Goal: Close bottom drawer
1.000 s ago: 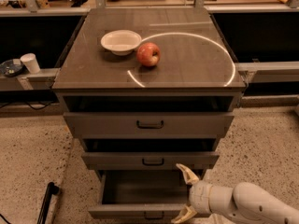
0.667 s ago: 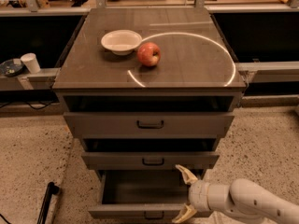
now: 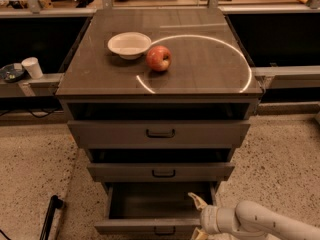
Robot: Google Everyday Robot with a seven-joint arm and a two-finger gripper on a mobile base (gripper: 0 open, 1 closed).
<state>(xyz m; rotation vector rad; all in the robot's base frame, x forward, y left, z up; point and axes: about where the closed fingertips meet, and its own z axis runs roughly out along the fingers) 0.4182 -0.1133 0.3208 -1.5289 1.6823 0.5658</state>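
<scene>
Half-cropped jaws astride bottom drawer (image 3: 145, 227) front

Floor (image 3: 35, 159): speckled beige terrazzo, evenly lit. Centre of room: one grey-brown cabinet (image 3: 200, 69) with a flat dark top. A bright arc of reflected light (image 3: 235, 51) curves across the right half of that top. Behind the cabinet: a long workbench (image 3: 260, 4) with dark recesses below it on both sides. Grey ledges (image 3: 287, 76) run left and right at cabinet-top height. A black pole (image 3: 49, 216) lies on the floor at lower left. The gripper (image 3: 196, 217) sits low, right of centre, at the cabinet's front.
</scene>
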